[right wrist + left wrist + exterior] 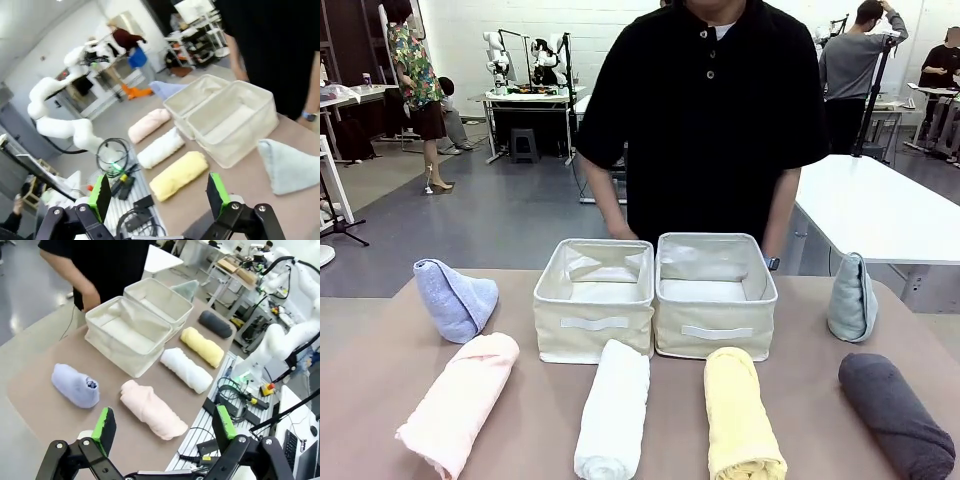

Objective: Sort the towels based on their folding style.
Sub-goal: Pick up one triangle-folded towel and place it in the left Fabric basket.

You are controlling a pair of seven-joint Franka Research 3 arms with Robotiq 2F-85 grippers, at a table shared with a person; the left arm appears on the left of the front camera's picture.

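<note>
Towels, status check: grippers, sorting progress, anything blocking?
Left gripper open, right gripper open, both empty. Six towels on table, none in bins. Person's hand behind bins, not blocking towels.

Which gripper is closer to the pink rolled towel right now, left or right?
Left. The left gripper hovers open high up, back from the pink towel; the right gripper hangs open high up, nearest the dark gray towel, with the yellow and white towels lying between that and the pink one.
</note>
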